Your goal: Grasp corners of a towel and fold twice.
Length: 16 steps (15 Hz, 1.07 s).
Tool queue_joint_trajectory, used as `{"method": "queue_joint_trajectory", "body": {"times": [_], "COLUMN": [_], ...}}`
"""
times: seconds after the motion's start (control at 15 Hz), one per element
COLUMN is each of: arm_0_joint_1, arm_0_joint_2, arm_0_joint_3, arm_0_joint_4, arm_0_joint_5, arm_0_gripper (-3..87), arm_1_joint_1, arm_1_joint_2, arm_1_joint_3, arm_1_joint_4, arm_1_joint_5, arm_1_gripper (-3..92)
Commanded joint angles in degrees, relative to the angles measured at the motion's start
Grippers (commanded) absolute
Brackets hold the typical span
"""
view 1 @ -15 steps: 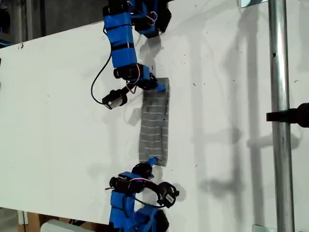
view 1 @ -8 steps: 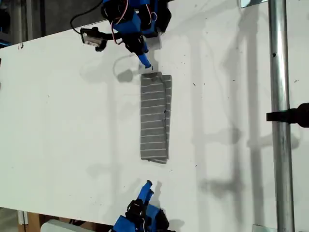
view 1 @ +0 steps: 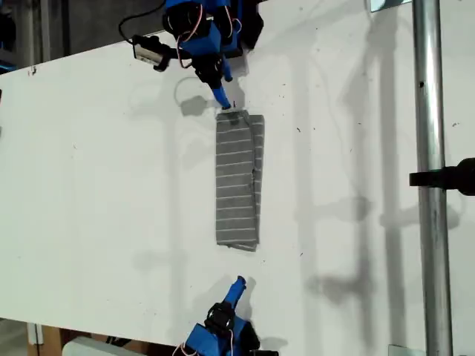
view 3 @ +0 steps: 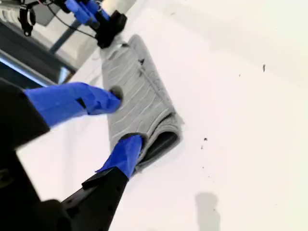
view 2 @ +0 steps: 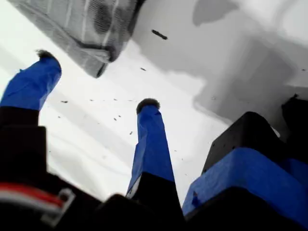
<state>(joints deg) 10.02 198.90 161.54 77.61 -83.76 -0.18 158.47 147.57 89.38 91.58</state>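
The towel (view 1: 237, 178) lies flat on the white table (view 1: 96, 185) as a narrow grey strip with white stripes, folded lengthwise. My first gripper (view 1: 221, 99) is at the exterior view's top, open, its tip just beyond the towel's upper end. In the first wrist view a layered corner of the towel (view 2: 98, 67) lies just past my open first gripper (view 2: 96, 79). My second gripper (view 1: 237, 283) stands at the exterior view's bottom, open and apart from the towel's lower end. The second wrist view looks through my open second gripper (view 3: 124, 117) along the towel (view 3: 132, 91), whose folded end (view 3: 163, 134) shows stacked layers.
A vertical metal pole (view 1: 430, 178) with a black clamp (view 1: 454, 176) runs down the exterior view's right. The table's edge slants across that view's upper left, with dark space beyond. Small dark specks (view 2: 159, 33) dot the tabletop near the towel.
Earlier both grippers sat on the towel's two ends. They have let go and drawn back. The towel now lies straighter, and the first gripper has dipped back toward its upper end.
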Motion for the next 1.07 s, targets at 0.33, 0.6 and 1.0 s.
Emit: {"method": "queue_joint_trajectory", "body": {"times": [0.33, 0.6, 1.0], "arm_0_joint_1": [3.34, 3.16, 2.99], "arm_0_joint_2": [0.53, 0.53, 0.53], "arm_0_joint_3": [7.38, 6.68, 6.86], "arm_0_joint_4": [-4.66, -3.43, -3.34], "arm_0_joint_5": [-5.27, -5.45, -5.71], "arm_0_gripper": [-2.6, -2.6, -2.6], "arm_1_joint_1": [-0.70, 0.97, 1.05], "arm_1_joint_2": [25.93, 3.25, -30.50], "arm_1_joint_3": [11.07, 8.00, -0.88], "arm_1_joint_4": [-1.85, -9.32, -23.29], "arm_1_joint_5": [2.29, 2.11, 0.53], "arm_1_gripper": [39.8, 39.3, 39.9]}}
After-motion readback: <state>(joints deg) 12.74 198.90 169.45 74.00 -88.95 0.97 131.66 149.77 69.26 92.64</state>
